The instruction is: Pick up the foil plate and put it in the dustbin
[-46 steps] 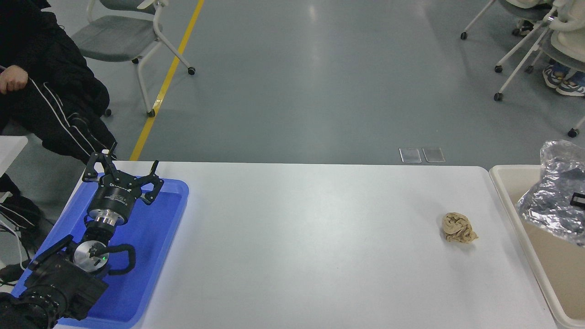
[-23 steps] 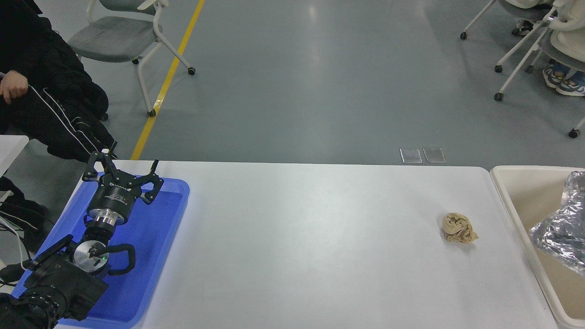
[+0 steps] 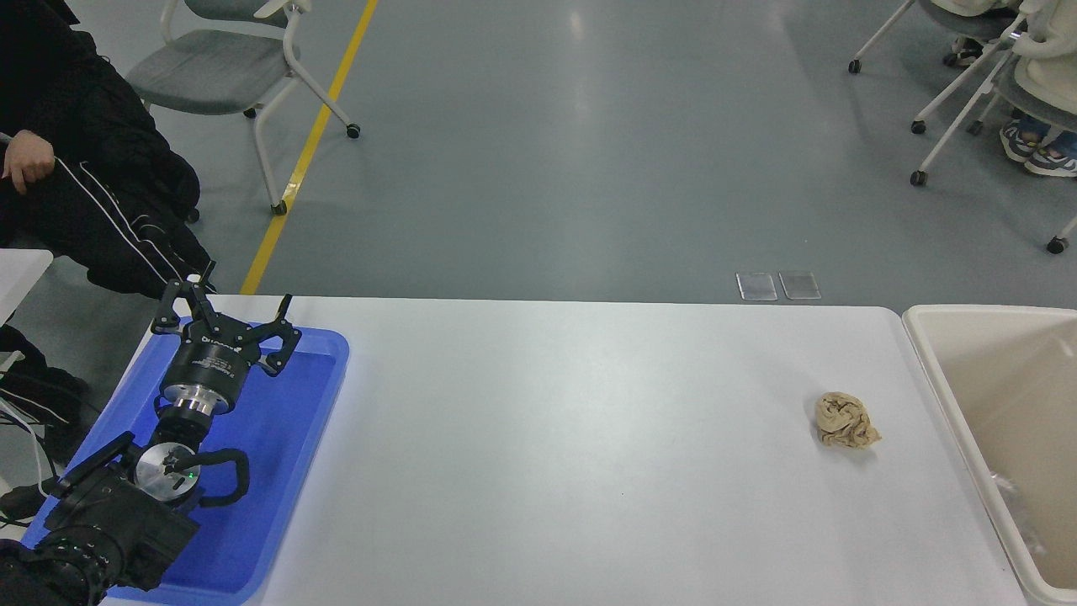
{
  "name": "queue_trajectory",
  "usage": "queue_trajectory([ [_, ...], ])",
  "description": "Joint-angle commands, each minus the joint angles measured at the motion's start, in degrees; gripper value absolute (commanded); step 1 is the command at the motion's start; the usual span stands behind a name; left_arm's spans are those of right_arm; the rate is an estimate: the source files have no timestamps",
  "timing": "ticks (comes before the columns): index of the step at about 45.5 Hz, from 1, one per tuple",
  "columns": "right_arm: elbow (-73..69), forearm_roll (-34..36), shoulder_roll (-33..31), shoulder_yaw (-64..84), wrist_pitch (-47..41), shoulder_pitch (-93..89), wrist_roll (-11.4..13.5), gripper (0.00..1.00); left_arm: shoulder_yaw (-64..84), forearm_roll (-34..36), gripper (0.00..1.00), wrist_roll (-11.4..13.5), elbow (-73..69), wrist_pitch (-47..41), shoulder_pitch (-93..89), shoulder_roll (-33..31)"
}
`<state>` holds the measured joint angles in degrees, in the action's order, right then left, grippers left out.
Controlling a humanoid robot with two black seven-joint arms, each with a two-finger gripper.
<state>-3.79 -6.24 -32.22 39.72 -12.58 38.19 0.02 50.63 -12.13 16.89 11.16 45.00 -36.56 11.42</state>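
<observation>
The cream-white dustbin (image 3: 984, 310) stands at the table's right end, cut off by the picture's right edge, and its beige inside shows. The foil plate is out of view; only a faint silvery glint (image 3: 1020, 509) shows low on the bin's inner wall. My right arm and gripper are out of view. My left gripper (image 3: 231, 307) is parked at the lower left over the blue tray (image 3: 278, 438), open and empty.
A small tan paper wad (image 3: 845, 419) lies on the white table (image 3: 572, 438) near the bin. A person in black (image 3: 84, 185) sits at the far left. Wheeled chairs (image 3: 227, 67) stand on the floor beyond the table.
The foil plate, held over the bin at the right edge, went down and to the right and has left the view. The left arm has not moved.
</observation>
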Motion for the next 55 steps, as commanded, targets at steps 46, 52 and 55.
queue_trajectory([
  [46, -76.00, -21.70, -4.34, 26.90, -7.80, 78.52, -0.11, 1.00, 0.00, 0.00, 1.00, -0.01, 0.01, 0.00, -0.09, -0.16],
  [52, -83.73, -21.88, -4.25, 27.08, -14.39, 88.97, -0.11, 1.00, 0.00, 0.00, 1.00, -0.01, 0.01, 0.00, 0.00, -0.16],
  [55, -86.29, -21.88, -3.99, 27.08, -17.20, 93.63, -0.11, 1.00, 0.00, 0.00, 1.00, -0.01, 0.01, 0.00, -0.09, -0.08],
])
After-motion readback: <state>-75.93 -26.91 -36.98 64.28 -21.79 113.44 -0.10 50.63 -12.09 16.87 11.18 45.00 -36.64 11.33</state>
